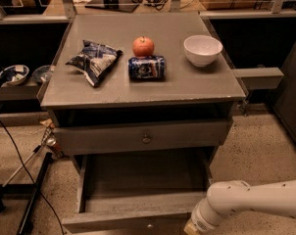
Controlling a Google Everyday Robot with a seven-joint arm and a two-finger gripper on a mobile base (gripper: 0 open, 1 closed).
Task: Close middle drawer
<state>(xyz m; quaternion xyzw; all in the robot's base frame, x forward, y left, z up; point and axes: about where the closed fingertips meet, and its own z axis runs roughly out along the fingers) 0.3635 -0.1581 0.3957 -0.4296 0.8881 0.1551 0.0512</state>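
The middle drawer (143,177) of the grey cabinet is pulled far out. Its long shallow tray looks empty. Its slim front panel (113,223) lies along the bottom edge of the camera view, with a small round knob (149,224) at its centre. My white arm (251,202) reaches in from the right. My gripper (190,228) is at the drawer's front right corner, mostly cut off by the bottom edge. Above, the taller-fronted grey drawer (143,137) with a round knob sits nearly flush.
On the cabinet top (187,82) lie a blue chip bag (95,58), a red apple (143,46), a blue can (146,67) on its side and a white bowl (202,49). Cables and a stand leg (33,199) lie on the floor to the left.
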